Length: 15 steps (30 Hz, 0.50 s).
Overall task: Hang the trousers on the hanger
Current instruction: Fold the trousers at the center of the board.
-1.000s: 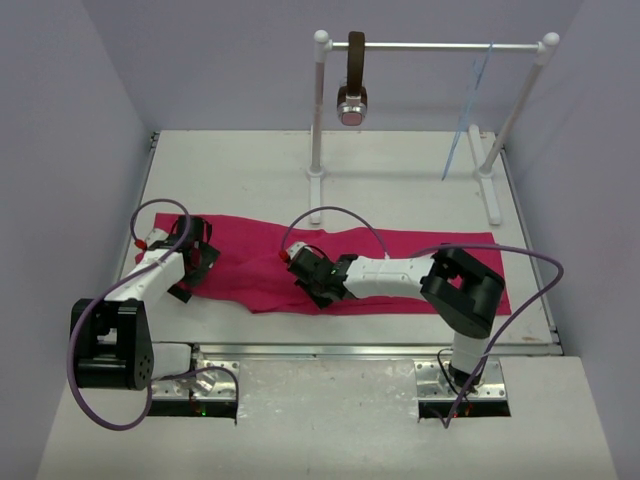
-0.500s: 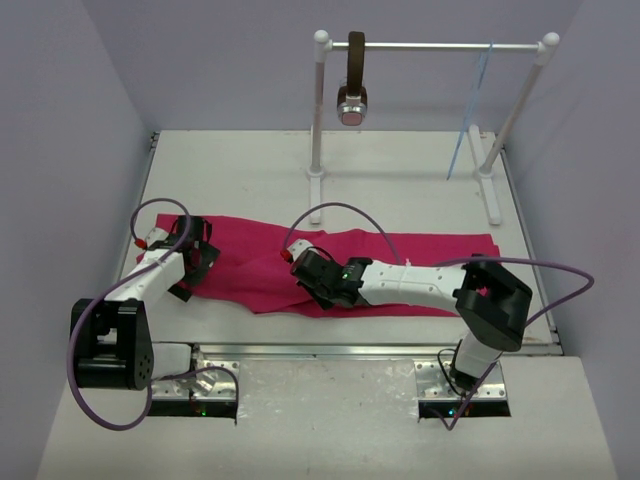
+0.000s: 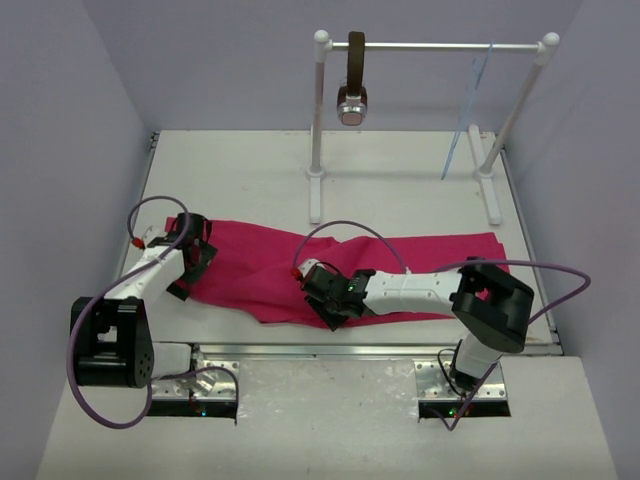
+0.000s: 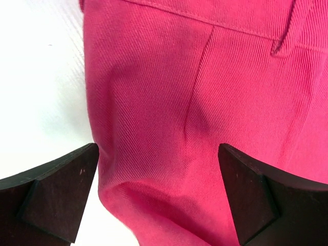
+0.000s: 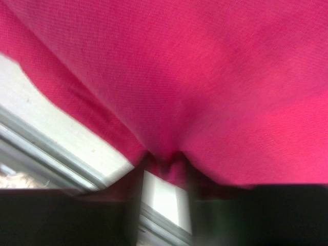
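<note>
Trousers lay flat along the near half of the bench, waist end left, legs running right. Hanger hung from the rail at far right, well apart from the cloth and bare, so the task looked barely begun. Left hand sat over the waist end. Right hand was low at the near edge, mid-length, where the cloth bulged toward it, likely gathered for folding.

Left wrist: fingers spread wide, released, nothing between them. Waistband seam and belt loop lay beyond. Poised, I judged, to take that end.

Right wrist: blurred. A pucker of the cloth edge ran into the narrow gap between the fingers, bench rim beneath. Could not tell whether the hand was clenched or let go.
</note>
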Each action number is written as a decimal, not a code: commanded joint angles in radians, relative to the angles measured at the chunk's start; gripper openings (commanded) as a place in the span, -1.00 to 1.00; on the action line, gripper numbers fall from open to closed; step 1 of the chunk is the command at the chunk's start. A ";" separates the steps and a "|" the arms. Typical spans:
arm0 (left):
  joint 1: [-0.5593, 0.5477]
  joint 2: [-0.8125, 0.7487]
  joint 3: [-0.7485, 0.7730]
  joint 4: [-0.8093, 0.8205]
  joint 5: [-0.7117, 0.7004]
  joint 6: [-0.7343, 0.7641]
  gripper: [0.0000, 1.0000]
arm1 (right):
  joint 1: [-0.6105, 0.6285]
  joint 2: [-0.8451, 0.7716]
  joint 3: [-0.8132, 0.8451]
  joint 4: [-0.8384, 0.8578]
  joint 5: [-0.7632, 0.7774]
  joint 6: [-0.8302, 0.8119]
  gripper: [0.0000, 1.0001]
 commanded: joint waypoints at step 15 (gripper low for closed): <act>0.005 0.151 0.300 0.181 0.346 0.172 1.00 | -0.577 -0.515 -0.254 -0.043 0.139 0.120 0.98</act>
